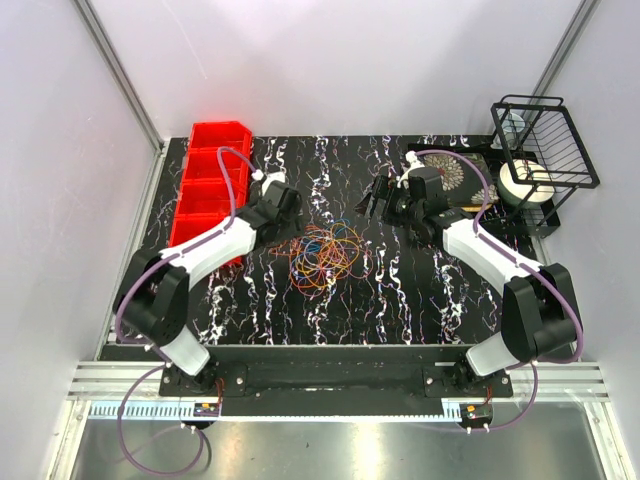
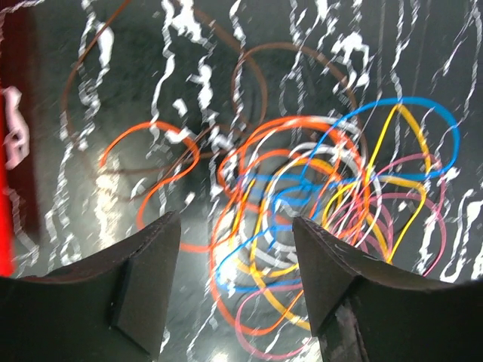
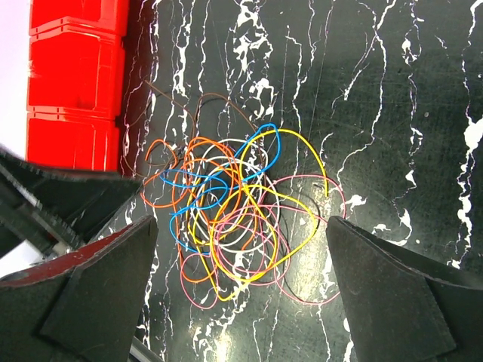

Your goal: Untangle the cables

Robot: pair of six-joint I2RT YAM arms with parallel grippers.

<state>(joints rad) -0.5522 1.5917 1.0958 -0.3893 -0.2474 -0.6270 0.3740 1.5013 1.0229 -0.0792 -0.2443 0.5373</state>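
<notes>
The cables are thin wire loops knotted into one loose, flat tangle: orange, yellow, blue, pink, white and a few dark brown. The heap lies midway between the spread jaws of the right gripper, a yellow loop and a pink loop reaching toward its right finger. At the left gripper the heap sits just ahead of the jaws, mostly on the right finger's side. One orange loop strays leftward and brown rings lie farther out. Through the blur, no strand seems pinched there.

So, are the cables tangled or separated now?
Tangled. The cables lie in one heap, their orange, yellow, blue and pink loops crossing over each other.
</notes>
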